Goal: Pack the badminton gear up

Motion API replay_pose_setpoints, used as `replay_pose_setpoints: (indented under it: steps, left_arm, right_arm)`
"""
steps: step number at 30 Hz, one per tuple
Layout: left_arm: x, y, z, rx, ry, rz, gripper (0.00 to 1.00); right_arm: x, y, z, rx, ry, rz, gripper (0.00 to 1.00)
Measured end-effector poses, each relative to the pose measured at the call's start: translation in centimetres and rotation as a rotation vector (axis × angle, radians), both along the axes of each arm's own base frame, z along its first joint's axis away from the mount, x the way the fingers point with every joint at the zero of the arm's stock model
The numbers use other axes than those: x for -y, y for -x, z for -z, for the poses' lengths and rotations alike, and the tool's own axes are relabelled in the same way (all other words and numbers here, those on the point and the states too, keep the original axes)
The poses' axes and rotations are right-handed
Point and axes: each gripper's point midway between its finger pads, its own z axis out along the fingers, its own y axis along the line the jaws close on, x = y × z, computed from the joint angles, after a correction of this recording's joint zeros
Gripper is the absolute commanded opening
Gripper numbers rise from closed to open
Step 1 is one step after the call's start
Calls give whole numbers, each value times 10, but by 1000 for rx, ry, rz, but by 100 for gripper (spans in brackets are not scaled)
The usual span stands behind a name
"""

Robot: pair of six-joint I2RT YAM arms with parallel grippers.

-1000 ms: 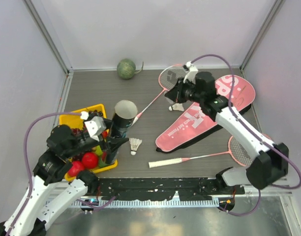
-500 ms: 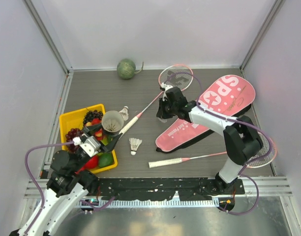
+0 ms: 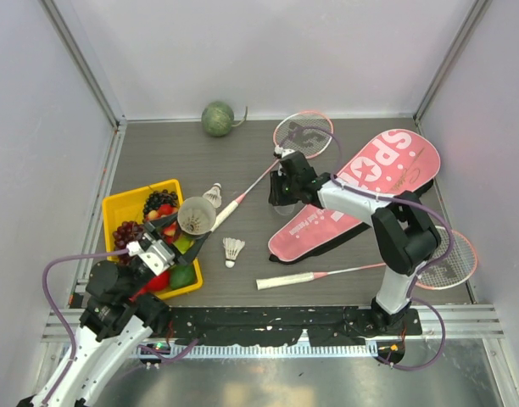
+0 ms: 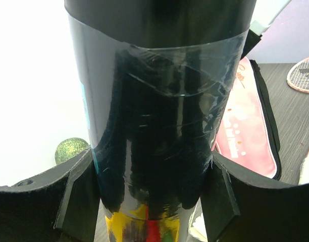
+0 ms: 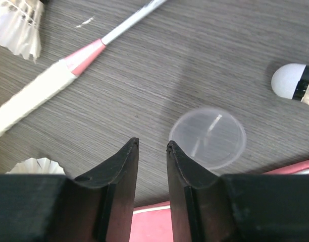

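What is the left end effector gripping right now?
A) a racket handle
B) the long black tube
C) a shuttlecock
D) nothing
B: in the left wrist view the long black tube fills the gap of the left end effector, pressed on both sides.

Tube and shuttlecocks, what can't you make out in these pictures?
Tube: left wrist view, both ends cut off by the edges; top view, inside too small to read.
One shuttlecock: top view, hidden under the right arm; right wrist view, feathers cut off by the edge.
Near racket: top view, head partly behind that arm.
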Motion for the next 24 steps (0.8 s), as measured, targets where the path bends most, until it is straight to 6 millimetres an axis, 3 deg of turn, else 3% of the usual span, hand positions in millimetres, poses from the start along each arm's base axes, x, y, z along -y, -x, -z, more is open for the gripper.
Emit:
replay_pose_setpoints:
  steps: [7, 12, 18, 24]
  left_arm:
    - [0, 2, -1, 5, 2, 6, 0]
    - [0, 3, -1, 8, 2, 10, 0]
    - [2, 6, -2, 13, -1, 26, 0]
    - [7, 10, -1, 20, -12, 63, 0]
  right_arm:
    - [9, -8, -49, 85, -46, -8, 51]
    - [50, -32, -88, 153, -106, 61, 56]
    - [97, -52, -93, 161, -126, 121, 52]
    - [109, -56, -83, 142, -165, 83, 54]
